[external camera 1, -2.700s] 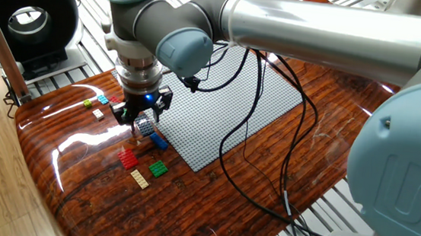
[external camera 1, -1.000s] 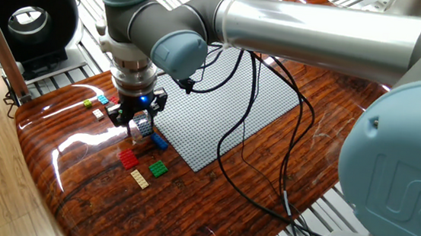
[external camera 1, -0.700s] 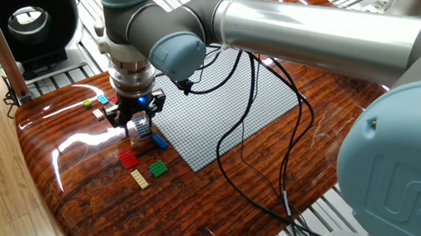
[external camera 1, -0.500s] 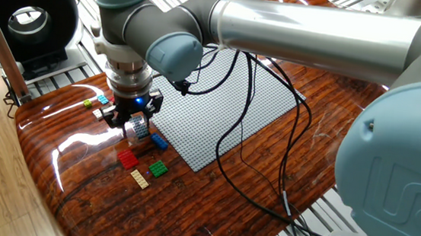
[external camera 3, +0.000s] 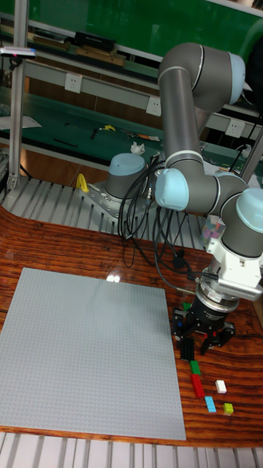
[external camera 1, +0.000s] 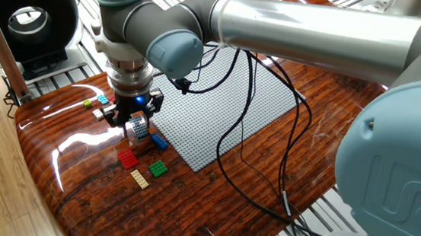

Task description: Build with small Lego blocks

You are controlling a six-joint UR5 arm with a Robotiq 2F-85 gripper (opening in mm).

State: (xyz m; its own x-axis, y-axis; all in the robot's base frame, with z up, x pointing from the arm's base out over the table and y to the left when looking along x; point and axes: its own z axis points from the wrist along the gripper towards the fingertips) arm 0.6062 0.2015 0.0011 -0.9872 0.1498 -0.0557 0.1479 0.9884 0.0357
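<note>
The hand (external camera 1: 132, 120) hung low over the glossy wooden bench (external camera 1: 211, 202), just off the near-left edge of the grey baseplate (external camera 1: 220, 96), pointing straight down. Its dark fingers (external camera 3: 191, 342) stood well apart in the tall fixed view, with nothing clearly between them. A dark studded piece showed at the fingertips in the fixed view, but whether the hand gripped it or merely hovered over it could not be told, nor whether the fingers touched the bench. A blue light glowed on the wrist just above the hand.

The small Lego blocks lay scattered on the bench around the hand, none on the baseplate. A blue block (external camera 1: 159, 141) sat just beside the fingertips on the baseplate side. Nearer the camera lay a red block (external camera 1: 127, 159), a green block (external camera 1: 158, 169) and a tan block (external camera 1: 140, 179), close together but apart. On the far side of the hand sat a light blue block (external camera 1: 103, 99), a yellow-green block (external camera 1: 88, 103) and a white block (external camera 1: 98, 113), close to the bench edge. In the tall fixed view, a green block (external camera 3: 196, 368), a red block (external camera 3: 199, 387), a light blue block (external camera 3: 210, 404), a white block (external camera 3: 220, 386) and a yellow-green block (external camera 3: 229, 409) lay below the hand, beside the baseplate (external camera 3: 88, 351).
</note>
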